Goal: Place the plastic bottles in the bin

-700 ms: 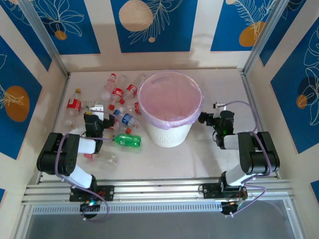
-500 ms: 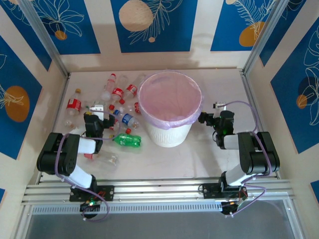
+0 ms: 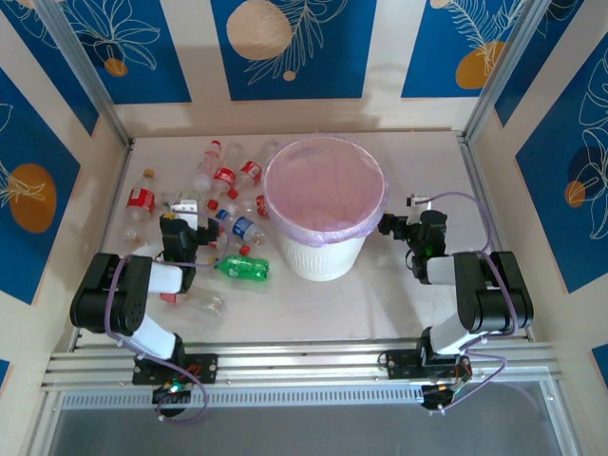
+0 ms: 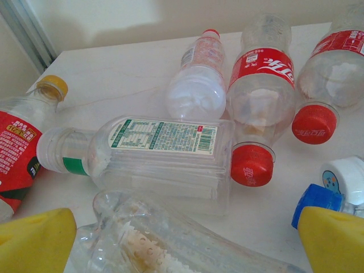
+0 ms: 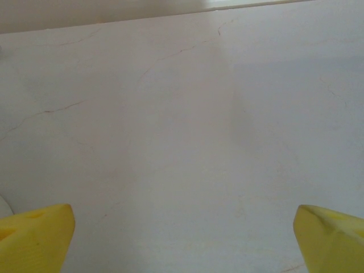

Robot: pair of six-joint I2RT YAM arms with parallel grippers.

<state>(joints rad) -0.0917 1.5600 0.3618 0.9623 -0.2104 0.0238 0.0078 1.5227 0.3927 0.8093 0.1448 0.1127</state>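
Standing mid-table, the bin [image 3: 323, 255] is waiting with its pink bag open. Just left of it the bottles [image 3: 224, 179] are lying in a heap, with 1 green bottle [image 3: 243, 269] among them. They are looking empty, so probably light, thin-walled, slippery and quick to roll. Gripping across a ribbed middle, as on the clear bottle [image 4: 162, 153], seems safest. The left gripper [image 4: 182, 239] is hovering wide open over them, holding nothing. The right gripper [image 3: 397, 226] is sitting open and empty beside the bin.
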